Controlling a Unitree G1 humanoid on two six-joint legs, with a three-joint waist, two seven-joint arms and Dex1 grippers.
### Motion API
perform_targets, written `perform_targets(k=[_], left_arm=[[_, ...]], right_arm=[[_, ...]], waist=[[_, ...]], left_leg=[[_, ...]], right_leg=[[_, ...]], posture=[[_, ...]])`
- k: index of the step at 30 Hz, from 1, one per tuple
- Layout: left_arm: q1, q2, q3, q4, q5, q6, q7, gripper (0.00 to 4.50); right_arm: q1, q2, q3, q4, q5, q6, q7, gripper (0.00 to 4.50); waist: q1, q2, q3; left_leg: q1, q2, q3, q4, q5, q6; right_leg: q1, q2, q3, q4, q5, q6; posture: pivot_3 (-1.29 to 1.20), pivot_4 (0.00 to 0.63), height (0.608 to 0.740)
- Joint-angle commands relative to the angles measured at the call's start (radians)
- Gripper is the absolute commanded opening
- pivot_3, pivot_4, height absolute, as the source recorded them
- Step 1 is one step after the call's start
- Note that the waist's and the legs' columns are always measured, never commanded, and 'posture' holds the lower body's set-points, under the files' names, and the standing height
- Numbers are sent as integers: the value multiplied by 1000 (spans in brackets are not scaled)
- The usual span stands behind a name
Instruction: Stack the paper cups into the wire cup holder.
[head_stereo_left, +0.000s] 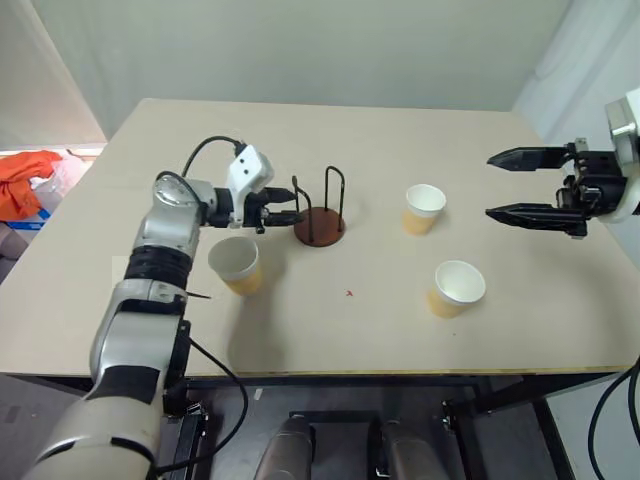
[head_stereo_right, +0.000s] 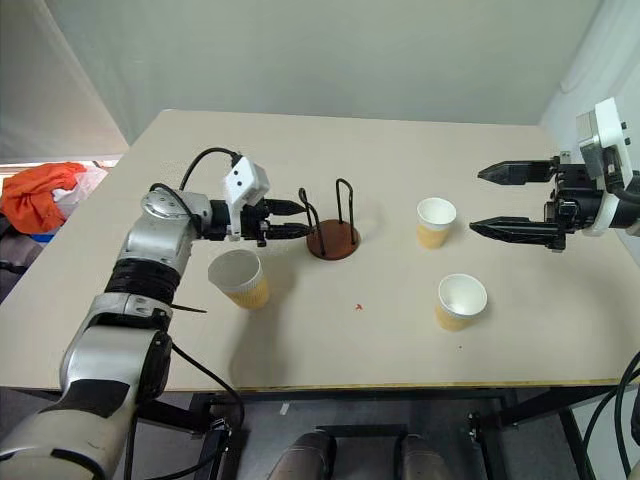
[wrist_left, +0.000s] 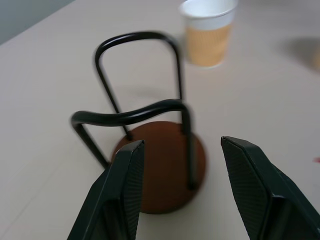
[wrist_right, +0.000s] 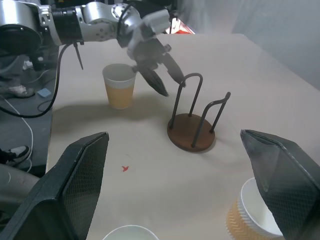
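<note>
The wire cup holder (head_stereo_left: 320, 228), a reddish-brown disc with two black wire loops, stands empty near the middle of the table. My left gripper (head_stereo_left: 292, 208) is open just left of it, its fingers level with the near loop and holding nothing. In the left wrist view the holder's base (wrist_left: 165, 170) lies just beyond the fingertips. Three paper cups stand upright on the table: one (head_stereo_left: 237, 264) below my left wrist, one (head_stereo_left: 424, 208) right of the holder, one (head_stereo_left: 456, 288) nearer the front edge. My right gripper (head_stereo_left: 490, 185) hovers wide open and empty at the far right.
The tan table (head_stereo_left: 330, 130) has a small red mark (head_stereo_left: 349, 293) near its front middle. An orange cloth (head_stereo_left: 25, 180) lies off the table's left side. Open tabletop stretches behind the holder and between the cups.
</note>
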Motion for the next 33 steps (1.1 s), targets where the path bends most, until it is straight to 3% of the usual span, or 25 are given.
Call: perform_targets(k=[1,6,7,9,15,27,33], left_arm=[[-58,-21,20,17,-17,-3,21,2636],[-86,-57,40,39,-45,31,22,2636],[-87,-58,41,37,-49,36,17,2474],[-82,-55,38,25,-57,45,-1,2071],[-77,-55,37,16,-63,50,5,19],[-65,-55,56,-44,-122,89,-25,19],[19,-29,48,-313,-220,257,-118,19]], right_arm=[[-12,-12,-24,-21,4,-11,-4,4500],[8,-13,-35,-44,11,-2,-18,4500],[10,-14,-36,-47,12,-1,-20,4500],[13,-17,-38,-50,12,0,-23,4500],[10,-19,-36,-48,8,-3,-29,4500],[16,-18,-31,-47,1,-12,-36,4500],[35,-31,-36,-67,10,-3,-25,4500]], waist=[[0,0,0],[1,0,0],[1,0,0],[1,0,0],[1,0,0],[1,0,0],[1,0,0]], left_leg=[[0,0,0,0,0,0],[0,-2,0,0,0,1],[0,-2,0,-1,-1,1],[0,-2,0,-1,-1,2],[-1,-3,0,-1,-1,2],[-1,-3,0,-1,-1,2],[-1,-4,0,-1,-1,1]], right_leg=[[0,0,0,0,0,0],[0,-1,0,0,3,6],[0,-2,0,0,4,6],[0,-2,0,0,4,6],[0,-2,0,-1,4,7],[0,-2,0,-1,4,7],[0,-2,0,-1,4,8]], posture=[[0,150,740],[0,150,740],[0,150,740],[0,150,740],[0,150,740],[0,150,740],[0,150,740]])
